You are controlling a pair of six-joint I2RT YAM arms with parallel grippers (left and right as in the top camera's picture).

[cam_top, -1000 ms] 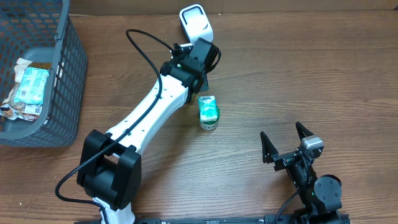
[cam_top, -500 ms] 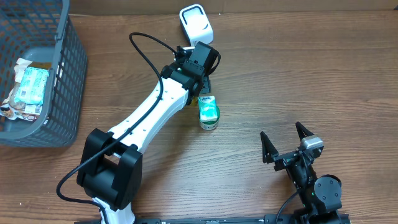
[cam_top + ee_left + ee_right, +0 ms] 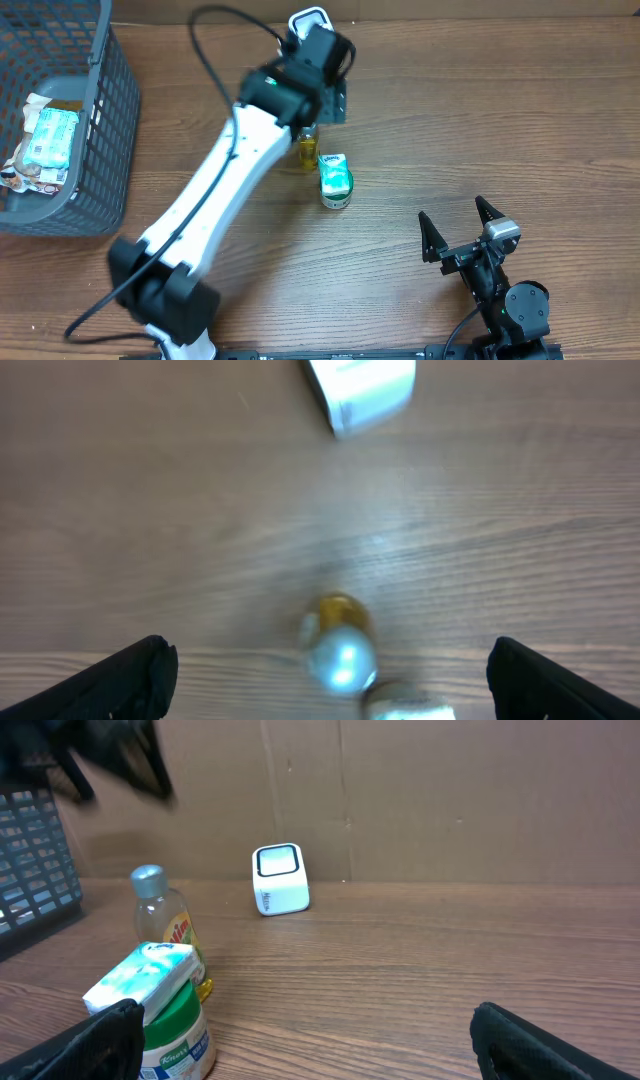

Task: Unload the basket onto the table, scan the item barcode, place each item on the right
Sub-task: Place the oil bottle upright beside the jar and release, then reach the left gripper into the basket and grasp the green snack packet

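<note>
Left gripper [image 3: 336, 676]: fingers wide apart at the lower corners of the wrist frame, holding nothing. That frame is motion-blurred.

Item = small bottle [image 3: 307, 152], yellow liquid, silver cap. It stands upright on the table [image 3: 520, 110], centre of the overhead frame, right beside the left arm's white link. In the wrist view it sits low centre between the spread fingers, touching neither.

Scanner [image 3: 310, 24]: white box at top centre of the overhead frame, close to the table's back edge, partly covered by the left wrist. In the right wrist view a cardboard wall [image 3: 450, 790] runs right behind it.

Green-lidded tub [image 3: 338, 190] with a white-teal packet [image 3: 333, 165] on its lid sits just lower right of the bottle. Can't tell if tub and bottle touch.

Right gripper [image 3: 452, 211]: lower right of the overhead frame, fingers fully spread, holding nothing, well apart from everything.

Open room: wide bare wood across the right half of the overhead frame, between the scanner and the right gripper. There is also a bare strip between the basket and the left arm.

Basket [image 3: 112, 120]: dark slotted plastic, upper left, cut off by the left frame edge. Inside is a teal-white packet [image 3: 52, 138] lying flat on crumpled wrappers [image 3: 28, 178]. Labels are too small to read.
</note>
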